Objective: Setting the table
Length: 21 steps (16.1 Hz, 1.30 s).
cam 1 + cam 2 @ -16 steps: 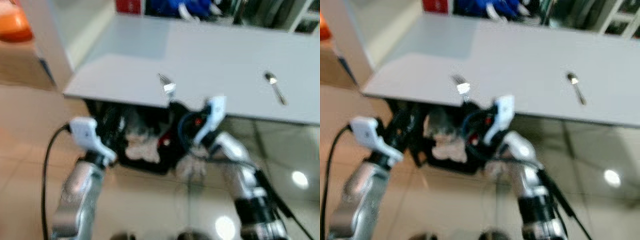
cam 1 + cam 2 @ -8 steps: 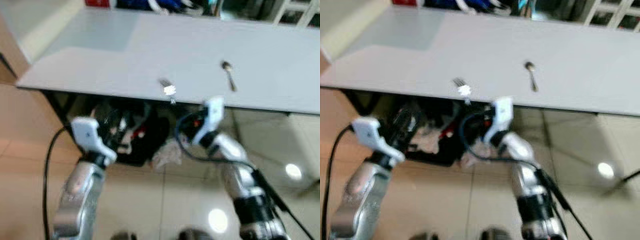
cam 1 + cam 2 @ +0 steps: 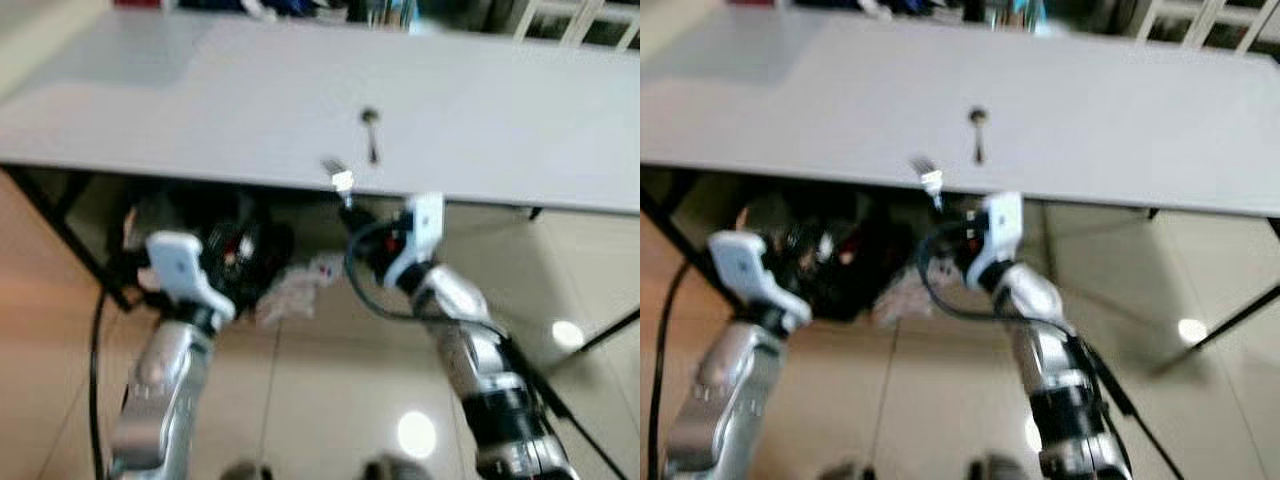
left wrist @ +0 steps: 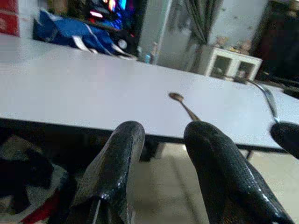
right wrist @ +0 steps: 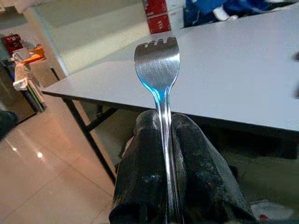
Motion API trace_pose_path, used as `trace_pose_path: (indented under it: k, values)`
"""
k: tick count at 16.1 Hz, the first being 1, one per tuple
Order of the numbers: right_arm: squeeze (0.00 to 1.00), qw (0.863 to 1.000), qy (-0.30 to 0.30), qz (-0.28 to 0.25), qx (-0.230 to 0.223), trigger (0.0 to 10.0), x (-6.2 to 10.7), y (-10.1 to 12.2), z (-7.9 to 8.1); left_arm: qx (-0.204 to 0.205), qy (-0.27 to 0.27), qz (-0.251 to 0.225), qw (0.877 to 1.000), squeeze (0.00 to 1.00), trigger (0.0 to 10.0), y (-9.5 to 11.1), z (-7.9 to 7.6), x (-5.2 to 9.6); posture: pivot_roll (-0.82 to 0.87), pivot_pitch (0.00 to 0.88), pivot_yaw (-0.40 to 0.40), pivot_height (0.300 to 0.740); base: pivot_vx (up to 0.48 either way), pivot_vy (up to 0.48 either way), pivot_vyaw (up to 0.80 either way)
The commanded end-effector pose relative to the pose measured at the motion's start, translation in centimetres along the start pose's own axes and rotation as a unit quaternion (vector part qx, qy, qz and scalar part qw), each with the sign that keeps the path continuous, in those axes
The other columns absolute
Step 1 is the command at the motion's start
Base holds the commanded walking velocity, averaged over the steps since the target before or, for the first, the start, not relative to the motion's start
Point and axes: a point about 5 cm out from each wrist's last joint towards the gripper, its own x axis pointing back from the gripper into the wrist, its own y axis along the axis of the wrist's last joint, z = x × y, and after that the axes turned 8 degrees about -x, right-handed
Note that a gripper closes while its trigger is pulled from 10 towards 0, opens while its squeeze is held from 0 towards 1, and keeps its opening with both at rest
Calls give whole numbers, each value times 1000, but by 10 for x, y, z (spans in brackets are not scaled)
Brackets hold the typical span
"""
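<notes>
Fork of shiny steel (image 5: 157, 60) clenched in our right jaws, left jaws released, we should lay beside the metal spoon (image 3: 371, 133) on the white table (image 3: 500, 120).

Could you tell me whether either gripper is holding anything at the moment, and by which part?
The right gripper holds a fork by its handle, tines outward. The left gripper holds nothing.

One spoon (image 3: 371, 133) lies on the surface (image 3: 200, 110), toward twelve o'clock. One fork (image 5: 159, 74) is pinched in the right claw (image 5: 169, 140), at the surface's near edge. That makes two pieces of cutlery. Two claws: the left claw (image 4: 161, 140) holds nothing, at eight o'clock.
</notes>
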Motion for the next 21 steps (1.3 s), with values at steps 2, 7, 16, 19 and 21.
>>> trace_pose_path:
  k: [2, 7, 16, 19, 21]
  values:
    - [0, 1000, -19, 11, 10, 10000, 2, 0, -7, -9, -1, 9, 1000, 0, 10000, -2, -2, 0, -94, 109, 5, 740, 414, 0, -400]
    - [0, 999, -27, -7, 17, 10000, 0, 5, -7, -13, 6, 4, 1000, 0, 10000, 1, 2, -3, -97, 104, 8, 740, 480, 0, -460]
    - [0, 998, 28, 18, 52, 10000, 3, 4, -3, -16, 5, -9, 1000, 0, 10000, 8, -1, -7, -102, 100, 1, 740, 480, 0, 442]
    - [0, 998, 10, 29, 58, 10000, 2, 0, -4, -17, 3, -9, 1000, 0, 10000, 9, -2, -8, -103, 103, 3, 740, 480, 0, 267]
    - [0, 997, -21, 28, 67, 10000, 1, 0, -9, -20, 0, -7, 1000, 0, 10000, 9, -4, -8, -103, 106, 5, 740, 480, 0, 0]
